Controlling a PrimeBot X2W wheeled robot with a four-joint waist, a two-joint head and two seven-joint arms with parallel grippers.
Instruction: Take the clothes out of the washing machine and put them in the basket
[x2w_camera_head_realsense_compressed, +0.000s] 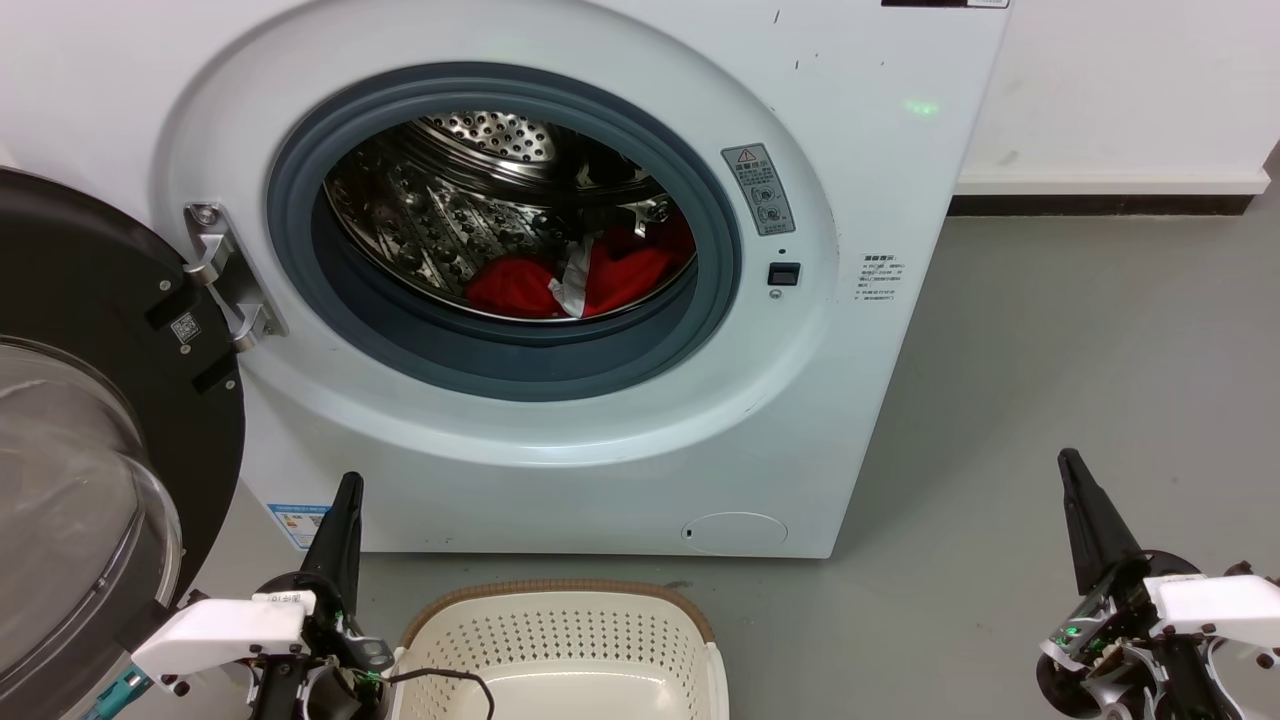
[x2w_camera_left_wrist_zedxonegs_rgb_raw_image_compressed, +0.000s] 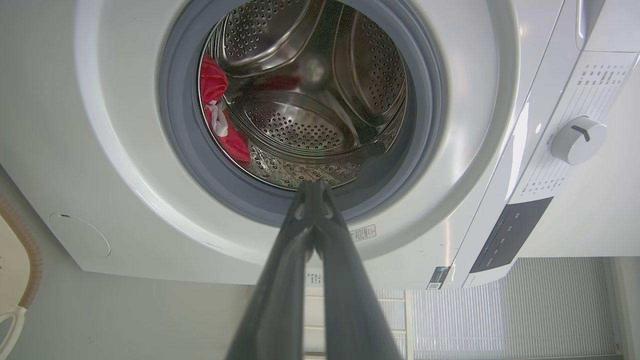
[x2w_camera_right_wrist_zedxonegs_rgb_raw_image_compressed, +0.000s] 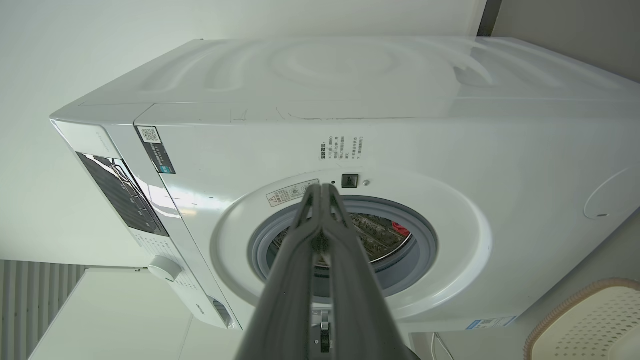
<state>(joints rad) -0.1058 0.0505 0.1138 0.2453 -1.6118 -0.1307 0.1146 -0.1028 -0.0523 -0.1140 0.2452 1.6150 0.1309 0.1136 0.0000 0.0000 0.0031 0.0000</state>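
Grey floor (x2w_camera_head_realsense_compressed: 1050, 350) (black skirting (x2w_camera_head_realsense_compressed: 1100, 205) behind)

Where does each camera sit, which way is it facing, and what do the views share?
Head view: on the head, facing forward and down at the washing machine and basket; left gripper and right gripper low.
Left wrist view: left wrist, facing along its shut fingers into the drum.
Right wrist view: right wrist, facing the machine's front; shut fingers.
Shared: red clothes in all three.

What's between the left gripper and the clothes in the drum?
Head view: between left gripper and clothes sit the washing machine white front and its grey door seal lip.
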